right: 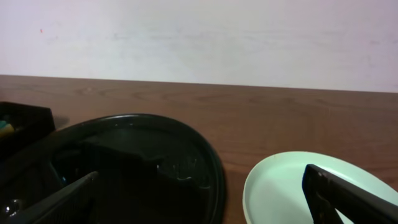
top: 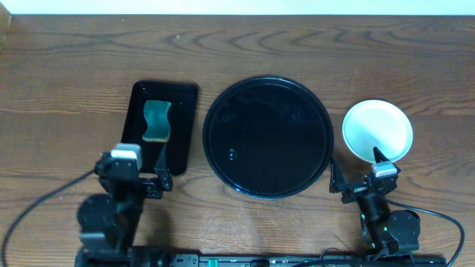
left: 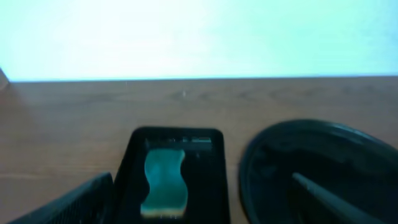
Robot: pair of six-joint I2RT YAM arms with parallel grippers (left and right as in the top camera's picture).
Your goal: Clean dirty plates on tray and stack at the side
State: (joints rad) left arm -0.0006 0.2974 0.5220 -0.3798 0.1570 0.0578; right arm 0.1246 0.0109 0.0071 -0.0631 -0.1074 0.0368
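Note:
The round black tray [top: 268,137] lies at mid table and holds no plate, only wet gloss; it also shows in the left wrist view [left: 323,162] and the right wrist view [right: 137,168]. A pale blue-green plate [top: 376,130] sits on the table right of the tray, looking clean in the right wrist view [right: 286,186]. I cannot tell whether other plates lie under it. My left gripper [top: 141,172] [left: 205,205] is open and empty, near the front. My right gripper [top: 357,170] [right: 205,199] is open and empty, one finger over the tray's edge, the other over the plate's near rim.
A smaller black rectangular tray [top: 182,126] left of the round tray holds a green sponge [top: 156,121], also in the left wrist view [left: 165,182]. Bare wooden table stretches behind the trays to the far wall.

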